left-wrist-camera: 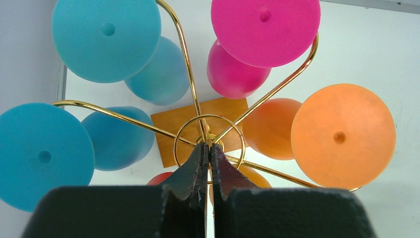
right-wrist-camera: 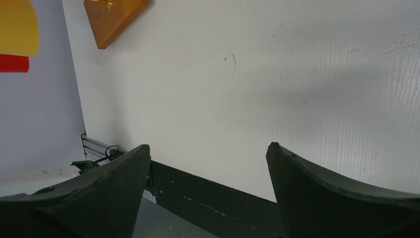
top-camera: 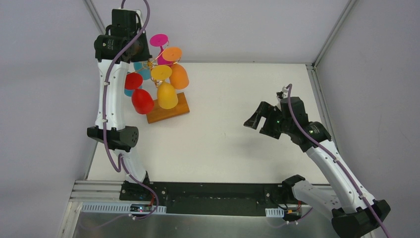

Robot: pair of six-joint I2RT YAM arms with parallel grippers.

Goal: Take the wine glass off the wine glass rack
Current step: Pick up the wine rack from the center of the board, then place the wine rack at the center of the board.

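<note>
Black left gripper [left-wrist-camera: 207, 148] fills the bottom of its own camera, with its jaws squeezed tight together. Its tips sit at the little ring on top of the thin gold wire wine glass rack [left-wrist-camera: 200, 124]. I cannot tell if they pinch the wire.

Six cloudy plastic wine glasses hang upside down on the curly arms, round feet up. From left to right there is a blue glass [left-wrist-camera: 42, 156], a second blue glass [left-wrist-camera: 106, 37], a pink glass [left-wrist-camera: 265, 29] and an orange glass [left-wrist-camera: 341, 136]. Lower down hang a red glass [top-camera: 142, 100] and a yellow glass [top-camera: 167, 95].

The rack stands on one flat brown wooden base [left-wrist-camera: 168, 134], at the far left of the white table [top-camera: 237, 124]. Well to the right, the black right gripper [right-wrist-camera: 208, 145] hangs over the table with its jaws wide apart, holding nothing.
</note>
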